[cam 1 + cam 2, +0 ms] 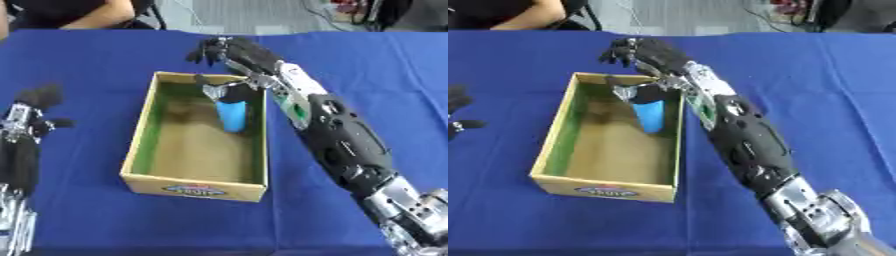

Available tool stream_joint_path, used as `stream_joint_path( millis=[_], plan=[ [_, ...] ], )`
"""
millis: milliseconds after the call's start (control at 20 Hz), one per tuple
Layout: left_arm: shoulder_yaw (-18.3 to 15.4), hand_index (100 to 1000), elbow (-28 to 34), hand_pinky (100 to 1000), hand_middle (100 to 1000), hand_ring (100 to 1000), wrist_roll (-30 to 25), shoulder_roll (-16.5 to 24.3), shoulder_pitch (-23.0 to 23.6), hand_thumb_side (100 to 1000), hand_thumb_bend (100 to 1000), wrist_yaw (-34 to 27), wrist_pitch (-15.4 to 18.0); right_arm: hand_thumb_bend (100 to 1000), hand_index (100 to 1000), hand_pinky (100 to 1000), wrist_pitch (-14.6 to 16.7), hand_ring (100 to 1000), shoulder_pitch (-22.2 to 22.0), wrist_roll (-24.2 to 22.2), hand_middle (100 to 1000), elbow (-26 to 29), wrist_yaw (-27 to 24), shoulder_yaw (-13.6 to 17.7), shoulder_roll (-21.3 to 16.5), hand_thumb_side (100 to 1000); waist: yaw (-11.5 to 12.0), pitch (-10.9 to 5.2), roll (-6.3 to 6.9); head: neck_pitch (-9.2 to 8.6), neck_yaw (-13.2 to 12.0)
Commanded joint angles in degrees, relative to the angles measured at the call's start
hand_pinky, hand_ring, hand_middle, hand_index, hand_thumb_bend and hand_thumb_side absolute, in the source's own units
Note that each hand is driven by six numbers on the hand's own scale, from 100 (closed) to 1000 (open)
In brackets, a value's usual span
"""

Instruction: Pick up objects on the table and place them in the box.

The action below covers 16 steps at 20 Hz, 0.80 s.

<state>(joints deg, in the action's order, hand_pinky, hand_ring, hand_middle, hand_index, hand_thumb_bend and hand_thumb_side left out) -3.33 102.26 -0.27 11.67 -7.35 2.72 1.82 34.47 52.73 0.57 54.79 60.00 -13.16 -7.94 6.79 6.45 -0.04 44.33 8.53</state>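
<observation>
— Since you ask for the biggest thing first: what covers the scene?

— Blue cloth over the table [96, 65], wall to wall. On it, near the middle, sits an open cardboard box [136, 150] with a long axis running away from the camera; its left inner wall looks green and a coloured label shows on the near outer face.

— And the arms?

— From the lower right corner the right arm [346, 145] stretches diagonally up to the box's far right corner. Its right hand [232, 52] hovers over the far rim, fingers bent and tips curling down, the thumb pointing left across the box's inside.

— Is it gripping anything?

— Hard to call. A blue cylinder [233, 115] stands upright inside the box, against the right wall near the far end, directly under the thumb. Whether the thumb touches its top, I cannot tell; the fingers are not wrapped round it.

— The other hand?

— The left hand [35, 107] hovers at the left edge, well apart from the box, fingers up and relaxed, holding nothing.
</observation>
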Motion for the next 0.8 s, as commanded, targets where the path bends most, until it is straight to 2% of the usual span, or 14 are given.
stream_joint_path(
  millis=[50, 100, 200, 550, 800],
  plan=[
    [0.09, 809, 0.68, 634, 871, 873, -0.20, 0.33, -0.58, 1000, 427, -0.13, 0.21, 100, 1000, 942, 1.56, 869, 0.24, -0.22, 920, -0.19, 1.08, -0.34, -0.10, 863, -0.19, -0.64, 0.30, -0.21, -0.22],
    [0.08, 809, 0.66, 634, 871, 873, -0.20, 0.35, -0.56, 1000, 426, -0.12, 0.20, 131, 1000, 1000, 2.11, 956, 0.08, -0.66, 987, -0.47, 1.29, -0.40, -0.15, 918, -0.26, -0.64, 0.31, -0.21, -0.24],
    [0.08, 809, 0.64, 634, 871, 873, -0.20, 0.39, -0.52, 1000, 426, -0.10, 0.21, 177, 1000, 1000, 2.96, 1000, -0.10, -1.63, 1000, -0.96, 1.58, -0.31, -0.30, 943, -0.39, -0.65, 0.33, -0.21, -0.26],
    [0.09, 809, 0.59, 635, 872, 874, -0.19, 0.53, -0.40, 1000, 425, -0.08, 0.23, 166, 1000, 1000, 3.04, 1000, -0.19, -2.14, 1000, -0.07, 1.16, 0.17, -1.61, 932, -0.75, -0.73, 0.30, -0.21, -0.30],
    [0.04, 808, 0.56, 635, 872, 875, -0.15, 0.70, -0.22, 1000, 424, -0.01, 0.21, 135, 1000, 1000, 1.62, 1000, -0.38, -1.73, 1000, 3.50, -0.58, 0.34, -4.35, 915, -1.12, -0.88, 0.11, -0.21, -0.60]
  ],
)
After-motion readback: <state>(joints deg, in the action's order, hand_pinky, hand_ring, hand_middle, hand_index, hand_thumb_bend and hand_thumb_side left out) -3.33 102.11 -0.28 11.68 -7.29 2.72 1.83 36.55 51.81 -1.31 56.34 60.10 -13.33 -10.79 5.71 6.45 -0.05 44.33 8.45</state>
